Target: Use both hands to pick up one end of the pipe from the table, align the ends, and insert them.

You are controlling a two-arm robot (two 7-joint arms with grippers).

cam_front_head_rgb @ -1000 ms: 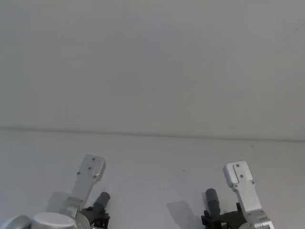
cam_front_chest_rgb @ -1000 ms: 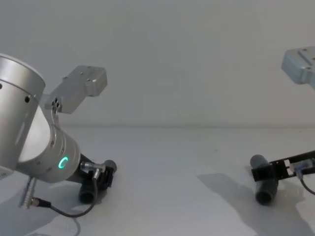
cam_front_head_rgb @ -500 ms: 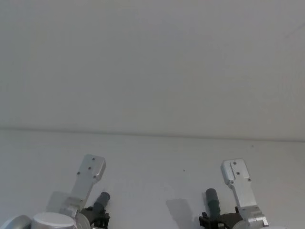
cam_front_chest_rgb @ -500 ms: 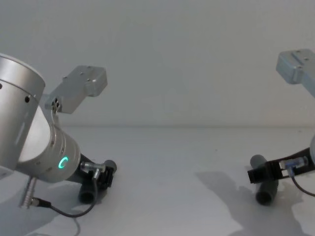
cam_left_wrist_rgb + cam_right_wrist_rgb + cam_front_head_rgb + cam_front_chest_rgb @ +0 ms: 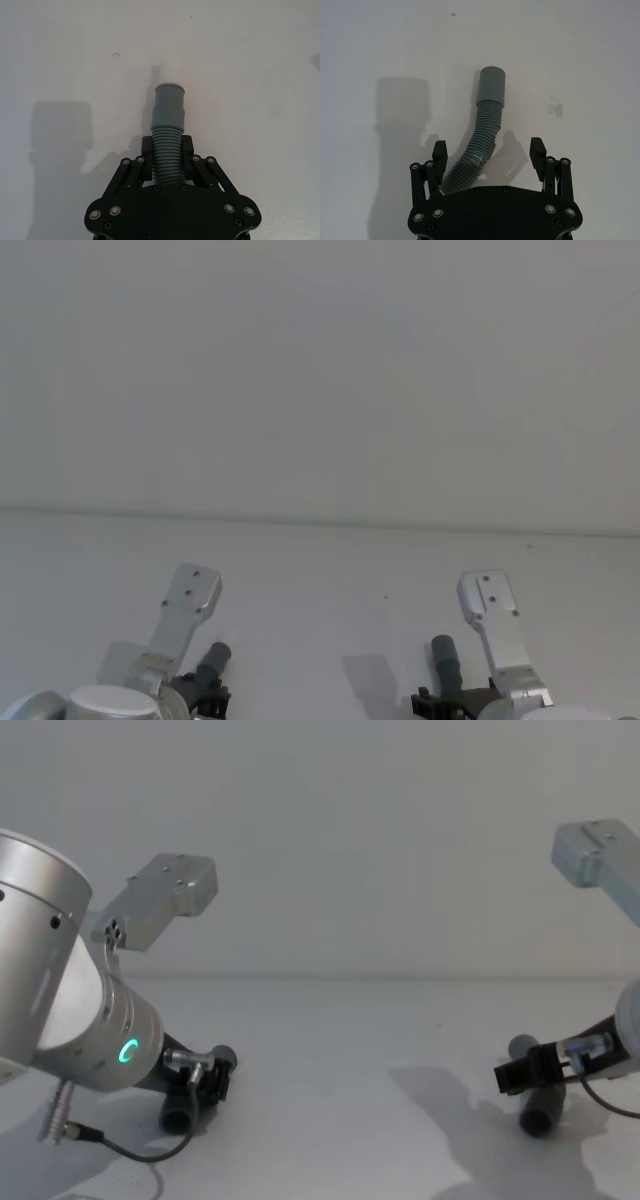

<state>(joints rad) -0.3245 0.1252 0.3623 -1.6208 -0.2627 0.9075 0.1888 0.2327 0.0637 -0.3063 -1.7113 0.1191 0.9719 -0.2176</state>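
Pick-up step under way: the grey-tipped pipe piece (image 5: 169, 107) is clamped at its ribs by the left pincer (image 5: 167, 150), close to the counter (image 5: 260, 60). The bent, dark grey socket piece (image 5: 489, 117) lies on the counter inside the right pincer (image 5: 488, 146), whose jaws stand apart. Closing and lifting are called for next.

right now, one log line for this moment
left gripper: shut on left pipe piece | right gripper: open around right pipe piece | pieces: not joined
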